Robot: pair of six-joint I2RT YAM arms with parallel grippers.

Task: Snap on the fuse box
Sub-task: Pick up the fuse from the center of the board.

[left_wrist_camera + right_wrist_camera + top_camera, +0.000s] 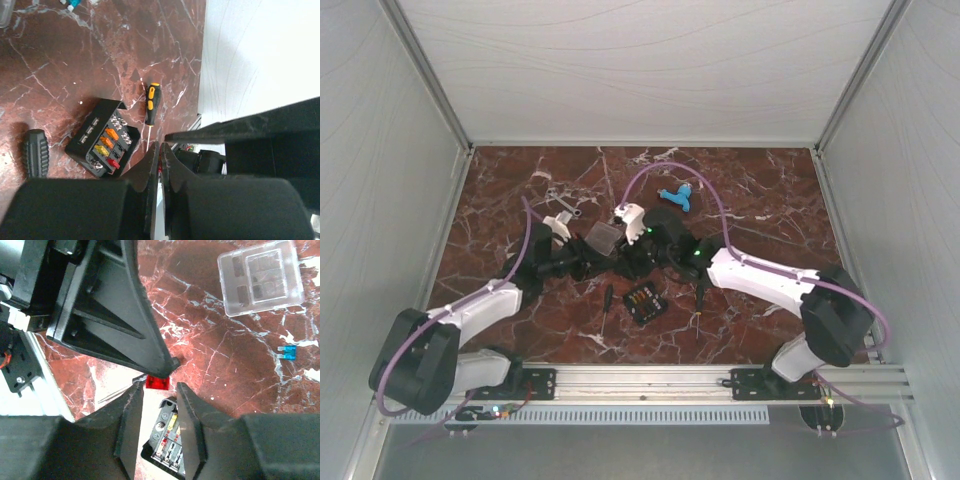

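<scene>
The fuse box [645, 300], a square black plastic tray, lay uncovered near the middle of the marble table's [770, 190] near edge. Its clear moulded lid [605, 238] lay apart, toward the table's centre.

From my left wrist, coloured fuses filled its rows, and my left gripper [160, 150] was pressed together.

From my right wrist, that gripper pinched a small red fuse [157, 382]. My right gripper [159, 394] stood spread just beside it, holding nothing.

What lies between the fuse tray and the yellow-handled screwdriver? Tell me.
Nothing: only bare marble separates the fuse tray and the yellow-handled screwdriver, shown in the left wrist view.
</scene>
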